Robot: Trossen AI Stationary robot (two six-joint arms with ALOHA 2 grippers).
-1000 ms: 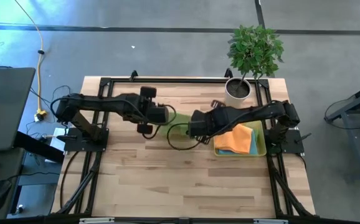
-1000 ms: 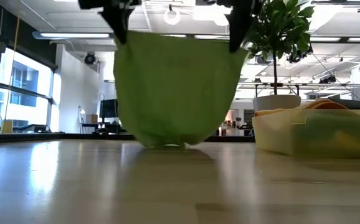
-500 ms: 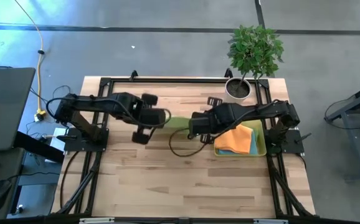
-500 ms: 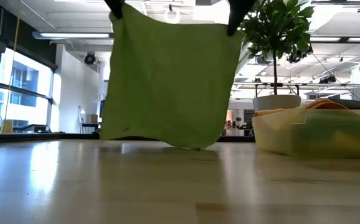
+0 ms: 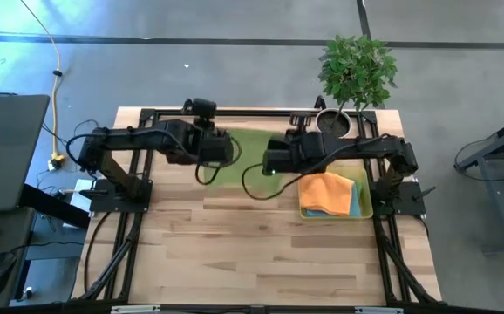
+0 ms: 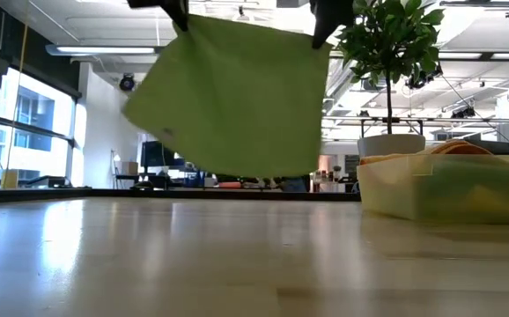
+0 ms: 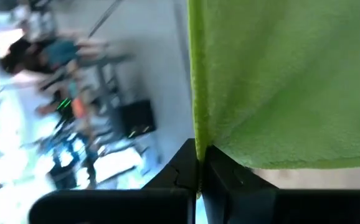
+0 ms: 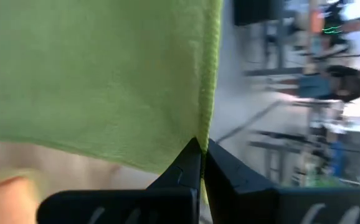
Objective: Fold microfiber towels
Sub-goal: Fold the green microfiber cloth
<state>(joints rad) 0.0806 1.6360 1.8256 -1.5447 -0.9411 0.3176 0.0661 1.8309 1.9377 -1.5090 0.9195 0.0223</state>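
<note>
High view: left end effector (image 5: 226,148) and right end effector (image 5: 268,160) are holding a green towel (image 5: 248,148) spread between them over the bench (image 5: 261,253); other towels (image 5: 330,194) are lying in a bin (image 5: 367,208).
Low view: the green towel (image 6: 232,97) is hanging clear of the bench (image 6: 237,264).
Left wrist view: fingers (image 7: 180,171) are pinching a towel (image 7: 279,81) corner.
Right wrist view: fingers (image 8: 220,171) are pinching the towel (image 8: 99,74) edge.

I see a potted plant (image 5: 355,74) in a white pot (image 6: 392,143) at the wooden worktop's (image 5: 261,253) far right corner, a yellow-green bin (image 5: 370,202) near it, yellow cable (image 5: 56,83) on floor.
</note>
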